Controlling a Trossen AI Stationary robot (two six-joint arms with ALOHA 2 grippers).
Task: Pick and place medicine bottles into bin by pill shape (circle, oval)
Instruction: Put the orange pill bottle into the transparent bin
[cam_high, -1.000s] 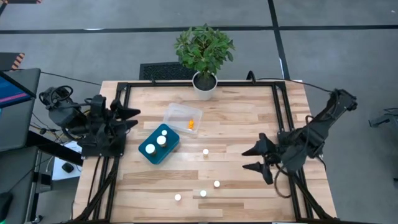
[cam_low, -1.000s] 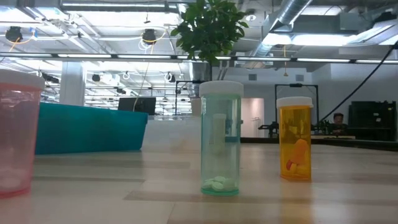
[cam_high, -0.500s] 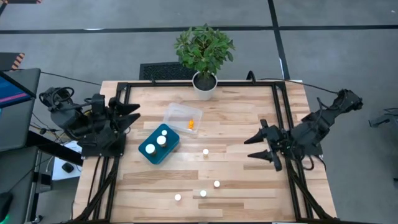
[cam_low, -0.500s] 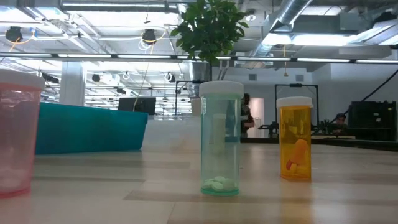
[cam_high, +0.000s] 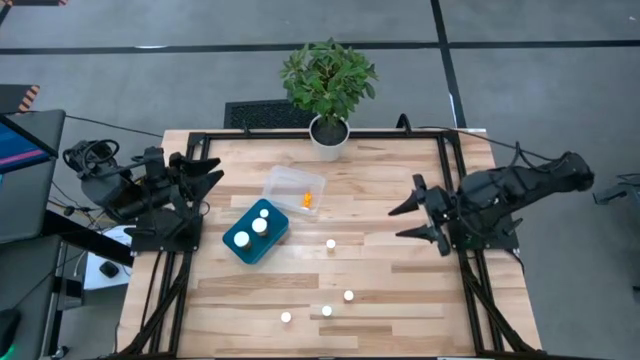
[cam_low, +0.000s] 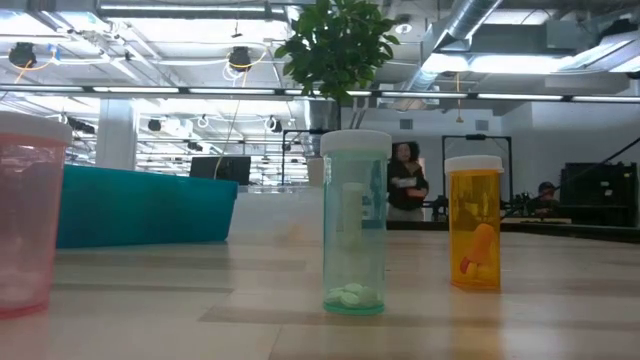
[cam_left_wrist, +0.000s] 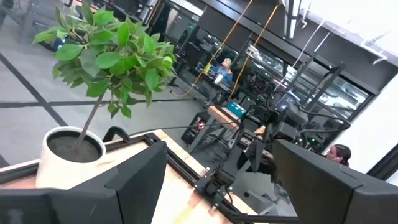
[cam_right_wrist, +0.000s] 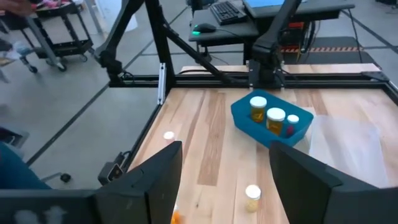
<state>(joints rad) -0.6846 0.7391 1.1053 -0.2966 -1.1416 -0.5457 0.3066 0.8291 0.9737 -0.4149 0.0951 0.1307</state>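
Several small white-capped medicine bottles stand loose on the table's near middle (cam_high: 331, 243) (cam_high: 348, 295) (cam_high: 326, 311) (cam_high: 286, 317). In the low view one is pale green (cam_low: 355, 225), one orange (cam_low: 474, 225), one pink (cam_low: 25, 215). A blue bin (cam_high: 270, 243) holds three bottles (cam_right_wrist: 267, 118). A clear bin (cam_high: 285, 182) holds one orange bottle (cam_high: 309, 200). My left gripper (cam_high: 207, 177) hovers open at the table's left edge. My right gripper (cam_high: 408, 220) hovers open over the right side, pointing at the table's middle, apart from every bottle.
A potted plant (cam_high: 328, 90) in a white pot (cam_high: 328, 135) stands at the far edge. A black frame (cam_high: 448, 160) runs along the table's sides. A person (cam_low: 405, 185) shows in the room beyond the table.
My right gripper has drawn toward the table's far edge and risen a little, rolling about its own axis, its fingers still apart. My left gripper has swung slightly toward the far edge. A person has walked into the low view's background.
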